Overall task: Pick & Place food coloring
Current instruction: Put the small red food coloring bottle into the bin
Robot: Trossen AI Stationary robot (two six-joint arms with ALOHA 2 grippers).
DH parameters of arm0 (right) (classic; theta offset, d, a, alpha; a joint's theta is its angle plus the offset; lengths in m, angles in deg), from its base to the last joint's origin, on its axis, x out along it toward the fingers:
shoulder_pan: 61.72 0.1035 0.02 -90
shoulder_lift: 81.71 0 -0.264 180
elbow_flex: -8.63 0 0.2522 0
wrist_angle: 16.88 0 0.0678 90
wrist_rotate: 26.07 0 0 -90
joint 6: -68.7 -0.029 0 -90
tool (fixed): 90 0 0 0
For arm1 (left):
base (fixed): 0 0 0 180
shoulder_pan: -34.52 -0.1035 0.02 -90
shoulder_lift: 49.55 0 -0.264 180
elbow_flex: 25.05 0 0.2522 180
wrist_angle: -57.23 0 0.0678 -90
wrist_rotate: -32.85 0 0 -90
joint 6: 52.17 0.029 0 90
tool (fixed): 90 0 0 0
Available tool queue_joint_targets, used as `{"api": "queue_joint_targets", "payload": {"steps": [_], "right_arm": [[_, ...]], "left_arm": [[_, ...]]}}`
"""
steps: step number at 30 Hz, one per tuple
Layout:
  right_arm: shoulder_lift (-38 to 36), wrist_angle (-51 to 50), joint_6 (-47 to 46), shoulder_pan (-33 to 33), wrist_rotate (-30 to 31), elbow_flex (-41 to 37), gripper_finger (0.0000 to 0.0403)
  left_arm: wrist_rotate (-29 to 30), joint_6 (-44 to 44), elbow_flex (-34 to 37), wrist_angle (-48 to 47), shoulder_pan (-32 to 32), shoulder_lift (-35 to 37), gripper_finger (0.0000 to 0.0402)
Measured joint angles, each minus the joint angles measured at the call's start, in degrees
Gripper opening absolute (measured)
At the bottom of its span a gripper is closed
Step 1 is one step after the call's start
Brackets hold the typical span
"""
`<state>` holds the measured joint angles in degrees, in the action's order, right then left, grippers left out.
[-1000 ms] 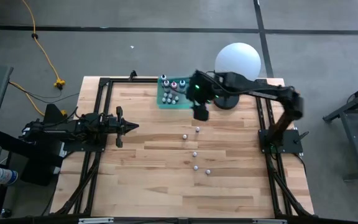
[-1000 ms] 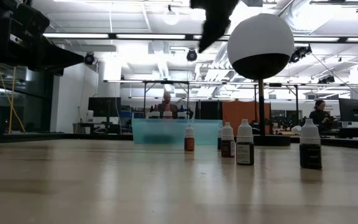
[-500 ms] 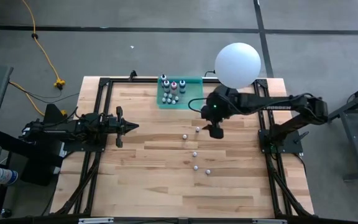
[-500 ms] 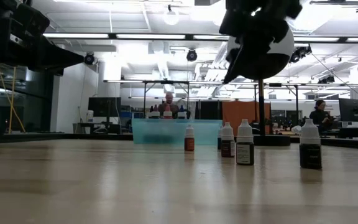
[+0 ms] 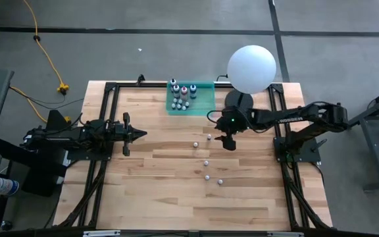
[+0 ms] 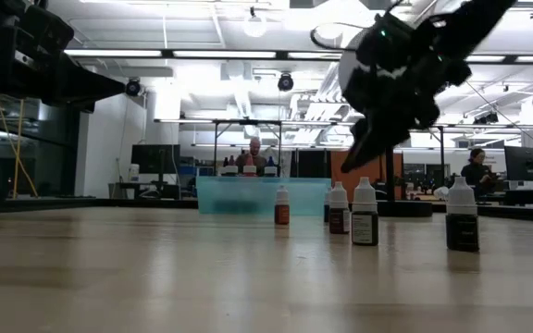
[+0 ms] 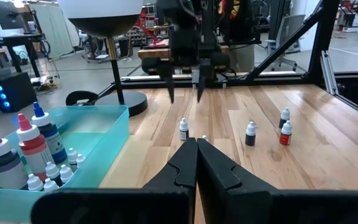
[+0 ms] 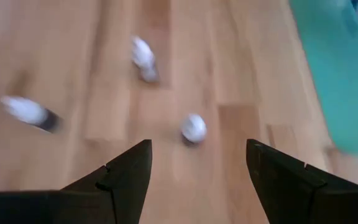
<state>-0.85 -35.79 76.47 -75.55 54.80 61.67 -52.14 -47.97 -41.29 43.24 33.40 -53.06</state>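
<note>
Several tiny white-capped food coloring bottles stand upright on their bases on the wooden table: (image 5: 209,137), (image 5: 195,143), (image 5: 206,162), (image 5: 220,181). More bottles (image 5: 181,95) stand in the teal tray (image 5: 204,99) at the far edge. My right gripper (image 5: 228,143) hangs open above the table, slanting down, just right of the farthest loose bottle. In its wrist view, that bottle (image 8: 193,127) lies ahead of the gap between the fingers (image 8: 197,144), untouched. My left gripper (image 5: 141,133) waits shut at the table's left, pointing level.
A white globe lamp (image 5: 252,68) stands on a dark round base (image 5: 239,102) at the far right, close behind my right arm. A black frame (image 5: 110,92) runs along the table's edges. In the low view, people sit at desks in the room beyond.
My right gripper has left the space over the teal tray, gone toward the table's near and right side, and come down toward the loose bottles, tipping less steeply. It has stayed open. The bottles have not moved.
</note>
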Motion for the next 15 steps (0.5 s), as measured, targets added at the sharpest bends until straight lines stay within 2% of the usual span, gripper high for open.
{"api": "queue_joint_targets", "payload": {"steps": [4,15], "right_arm": [[0.0,4.7,0.2,0.0,4.4,-3.8,0.0249],[2.5,8.8,-0.1,2.0,2.2,-4.8,0.0249]], "left_arm": [[0.0,0.0,0.0,0.0,0.0,0.0,0.0000],[0.0,0.0,0.0,0.0,0.0,0.0,0.0000]]}}
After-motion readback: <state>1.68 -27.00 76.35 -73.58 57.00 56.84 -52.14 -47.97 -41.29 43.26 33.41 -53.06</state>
